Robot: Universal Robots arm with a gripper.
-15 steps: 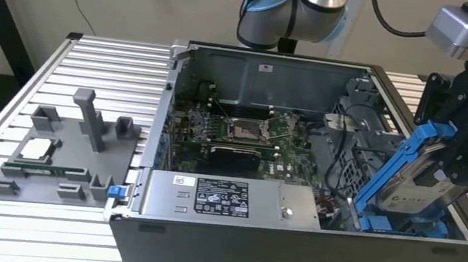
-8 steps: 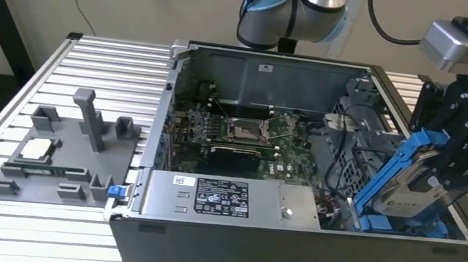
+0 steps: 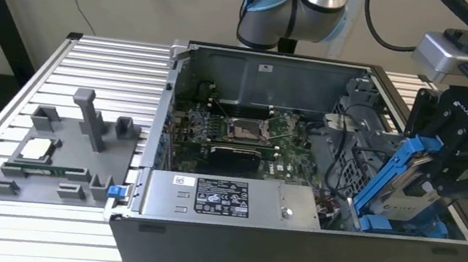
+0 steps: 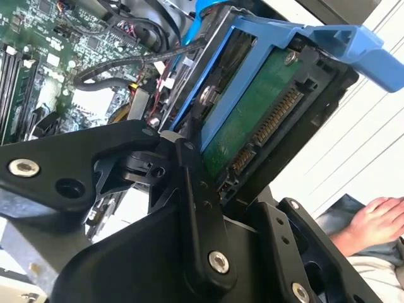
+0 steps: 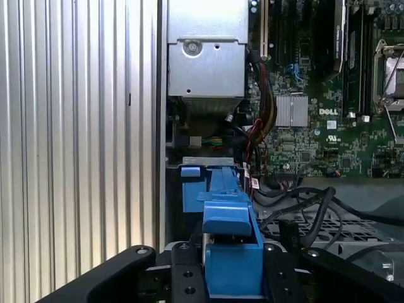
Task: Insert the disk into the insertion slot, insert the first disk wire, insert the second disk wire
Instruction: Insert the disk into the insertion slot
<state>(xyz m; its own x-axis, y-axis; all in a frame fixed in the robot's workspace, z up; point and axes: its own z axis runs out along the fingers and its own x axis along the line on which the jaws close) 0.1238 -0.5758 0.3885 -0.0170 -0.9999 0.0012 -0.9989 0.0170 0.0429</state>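
Observation:
My gripper (image 3: pixel 440 168) is shut on the disk (image 3: pixel 398 186), a silver-grey drive in a bright blue carrier, held steeply tilted over the front corner of the open computer case on the exterior view's right. The disk's lower end reaches down to the insertion slot (image 3: pixel 401 225), whose blue rails show at the case floor. In the second wrist view the disk (image 4: pixel 252 123) shows its green board and connector, with the gripper (image 4: pixel 211 161) clamped on it. In the first wrist view the carrier (image 5: pixel 230 221) sits in the gripper (image 5: pixel 232 274), just behind the slot's blue tab (image 5: pixel 189 186). Black cables (image 5: pixel 303 202) lie loose beside it.
A grey labelled power-supply box (image 3: pixel 235 198) lies along the case front, the motherboard (image 3: pixel 234 131) behind it, and a perforated cage (image 3: pixel 350 169) beside the slot. A grey fixture with parts (image 3: pixel 62 150) sits on the slatted table. A person's hand (image 4: pixel 379 221) rests outside the case.

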